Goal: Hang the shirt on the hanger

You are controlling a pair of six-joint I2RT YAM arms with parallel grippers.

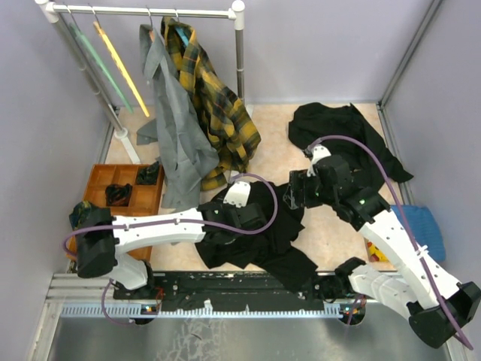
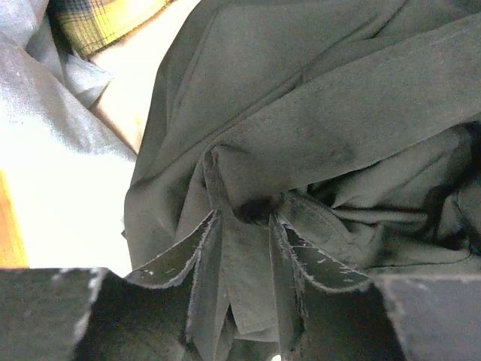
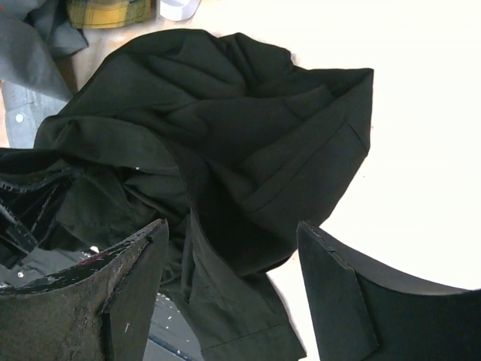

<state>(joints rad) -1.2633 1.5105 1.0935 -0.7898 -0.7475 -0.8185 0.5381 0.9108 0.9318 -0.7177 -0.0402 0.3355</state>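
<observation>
The black shirt [image 1: 263,237] lies crumpled on the table between the two arms. My left gripper [image 1: 252,218] is down in its left part. In the left wrist view the left gripper [image 2: 244,226] is closing on a raised fold of the shirt [image 2: 338,98]. My right gripper [image 1: 294,197] hovers over the shirt's right edge. It stands open [image 3: 233,229], and a loose flap of the shirt [image 3: 225,113] lies below and between its fingers, untouched. The yellow hanger [image 1: 124,71] hangs on the rail at the back left.
A pale green hanger [image 1: 98,68], a grey shirt [image 1: 176,128] and a yellow-and-black plaid shirt [image 1: 218,105] hang on the same rail. Another black garment [image 1: 346,139] lies at the back right. A wooden tray [image 1: 124,188] is at the left, a blue cloth [image 1: 421,226] at the right.
</observation>
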